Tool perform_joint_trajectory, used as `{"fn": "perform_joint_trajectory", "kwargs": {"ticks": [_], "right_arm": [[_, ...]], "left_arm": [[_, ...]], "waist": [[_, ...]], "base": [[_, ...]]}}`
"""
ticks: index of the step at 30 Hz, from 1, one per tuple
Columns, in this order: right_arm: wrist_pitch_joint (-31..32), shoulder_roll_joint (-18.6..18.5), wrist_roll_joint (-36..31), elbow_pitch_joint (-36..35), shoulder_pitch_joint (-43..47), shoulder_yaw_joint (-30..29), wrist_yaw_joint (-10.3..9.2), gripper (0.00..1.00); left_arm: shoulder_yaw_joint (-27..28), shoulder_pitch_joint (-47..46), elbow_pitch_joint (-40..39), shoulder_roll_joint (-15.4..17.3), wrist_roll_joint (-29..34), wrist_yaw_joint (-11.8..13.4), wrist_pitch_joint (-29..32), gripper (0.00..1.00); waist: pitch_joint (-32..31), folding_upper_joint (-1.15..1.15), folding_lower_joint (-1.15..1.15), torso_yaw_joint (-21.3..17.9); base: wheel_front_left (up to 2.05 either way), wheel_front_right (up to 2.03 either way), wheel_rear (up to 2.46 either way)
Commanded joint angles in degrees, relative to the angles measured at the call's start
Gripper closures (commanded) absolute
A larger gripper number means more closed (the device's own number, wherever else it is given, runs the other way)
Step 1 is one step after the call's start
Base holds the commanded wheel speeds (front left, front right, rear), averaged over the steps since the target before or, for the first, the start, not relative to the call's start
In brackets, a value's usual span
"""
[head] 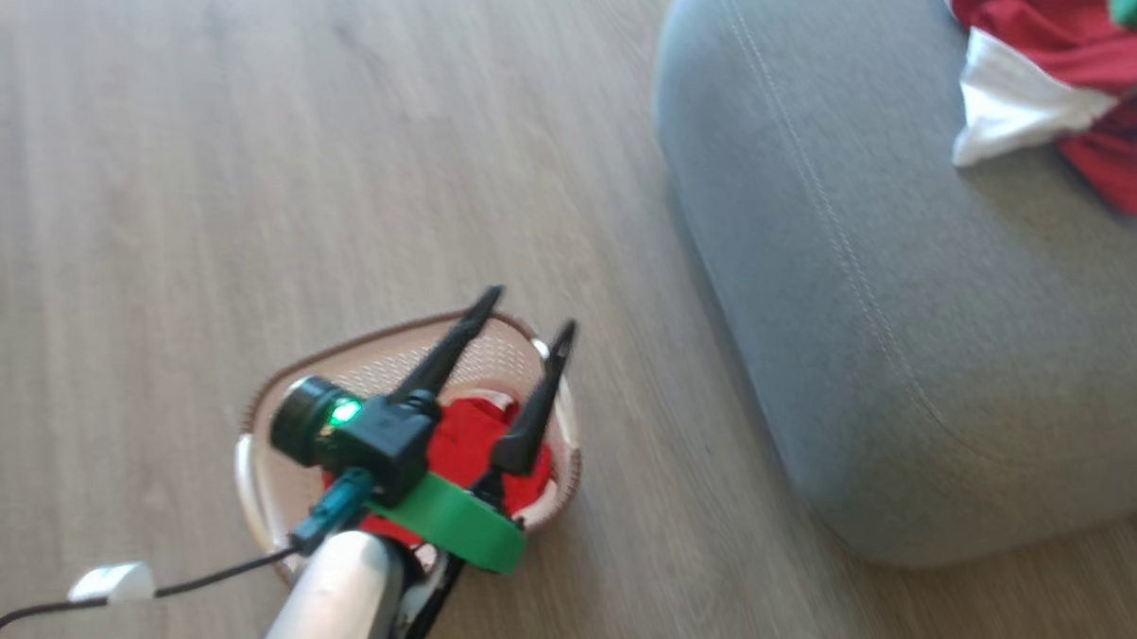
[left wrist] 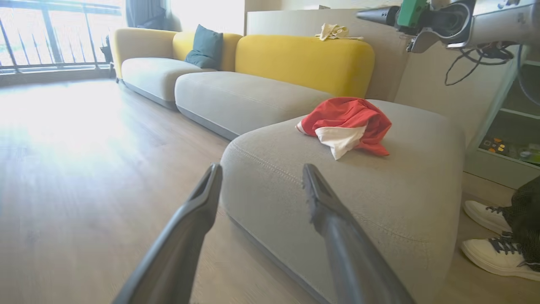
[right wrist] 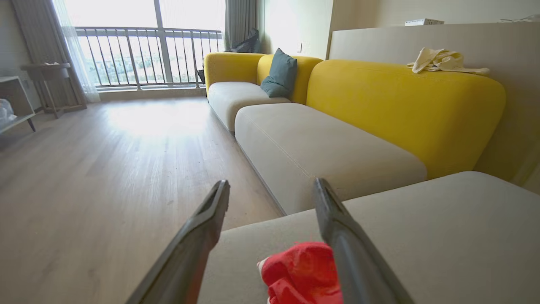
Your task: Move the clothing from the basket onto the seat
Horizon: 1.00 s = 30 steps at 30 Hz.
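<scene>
The cream basket [head: 252, 468] stands on the wooden floor at the lower left, with a red garment [head: 469, 436] lying in it. My left gripper [head: 530, 313] hovers above the basket, open and empty, its fingers pointing toward the grey seat [head: 861, 300]. A second red garment with white trim [head: 1042, 66] lies crumpled on the seat's top. In the left wrist view this garment [left wrist: 350, 122] rests on the seat [left wrist: 379, 198] beyond my open left gripper [left wrist: 261, 169]. My right gripper [right wrist: 271, 183] hangs open just above that clothing [right wrist: 301, 270], holding nothing.
A long sofa with yellow backs [right wrist: 400, 105] and a teal cushion [right wrist: 280, 74] runs behind the seat. A person's white shoes [left wrist: 493, 253] stand on the floor by the seat's right side, next to a shelf unit [left wrist: 510, 143]. Open wooden floor [head: 242, 180] stretches left.
</scene>
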Motion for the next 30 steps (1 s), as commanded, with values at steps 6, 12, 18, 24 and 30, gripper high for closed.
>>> {"fn": "perform_joint_trajectory", "kwargs": {"ticks": [6,12,18,24,30], "right_arm": [[-0.7,2.9,19.5,-25.4,12.1,19.9,-0.01,0.00],[-0.5,-5.4,34.9,-49.6,28.7,31.2,-0.01,0.00],[-0.7,-7.6,38.4,-63.2,41.9,34.0,-0.01,0.00],[-0.7,-5.6,38.3,-69.0,52.0,34.9,-0.01,0.00],[-0.8,-1.4,35.2,-69.5,59.4,33.9,-0.01,0.00]], "left_arm": [[7.5,1.3,-3.4,-0.8,1.9,1.3,-0.3,0.00],[11.9,2.2,-5.2,-0.8,0.7,6.5,-0.3,0.00],[14.8,3.1,-5.6,-0.8,1.4,12.2,-0.3,0.00],[15.3,4.4,-3.4,-0.8,2.6,15.7,-0.3,0.00],[15.0,5.6,-1.4,-0.8,2.6,16.3,-0.3,0.00]], "waist": [[-5.4,-0.01,0.01,6.6],[-6.7,-0.01,0.01,10.6],[-7.4,-0.01,0.01,13.9],[-7.6,-0.01,0.01,16.1],[-7.8,-0.01,0.01,17.2]], "base": [[0.00,0.00,0.00],[0.00,0.00,0.00],[0.00,0.00,0.00],[0.00,0.00,0.00],[0.00,0.00,0.00]]}}
